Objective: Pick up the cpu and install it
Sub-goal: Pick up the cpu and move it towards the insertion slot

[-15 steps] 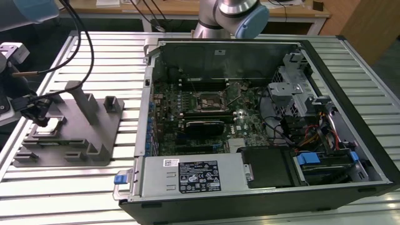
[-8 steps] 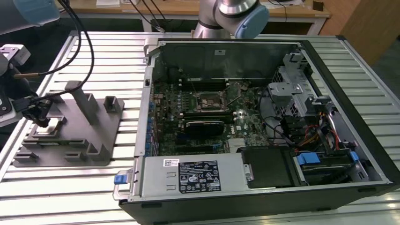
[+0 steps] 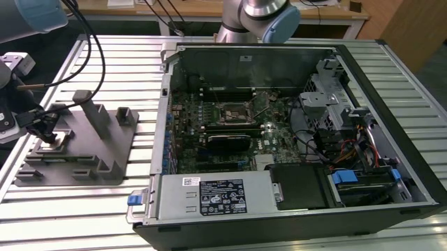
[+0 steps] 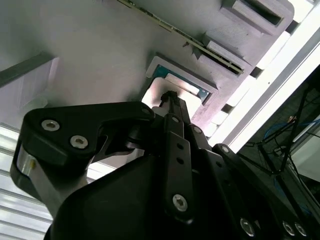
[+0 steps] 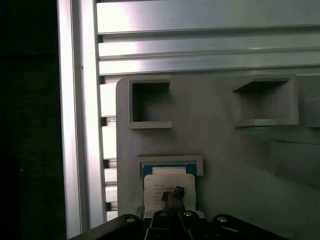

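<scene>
While lying under everything else, spans the whole exterior view: a slatted metal table (image 3: 70,209). Across the centre and right of that frame, resting on the slats, an open computer case (image 3: 412,157), laid on its side with the interior exposed. Inside it, at mid-frame, a green motherboard (image 3: 276,133), with a dark square socket frame (image 3: 236,114) just above the frame's centre. At top centre, behind the case, the grey and pale blue robot arm (image 3: 262,18).

At the left of the frame, well apart from the case's socket, the grey plastic holder block (image 3: 104,151), flat on the table, with upright posts and square pockets; seen close up in both wrist views (image 5: 215,150) (image 4: 100,60).

Low over the block's pocket nearest the left edge of the exterior view, the black gripper (image 3: 50,140). Fingers drawn together, tips set against the metal top of the chip, as seen in both wrist views (image 5: 172,192) (image 4: 170,95).

Smallest, the cpu (image 5: 167,181) (image 4: 156,96): flat in its pocket in the holder block, silvery top upward, thin green rim showing along one edge, directly under the fingertips, not lifted, well apart from the socket frame.
</scene>
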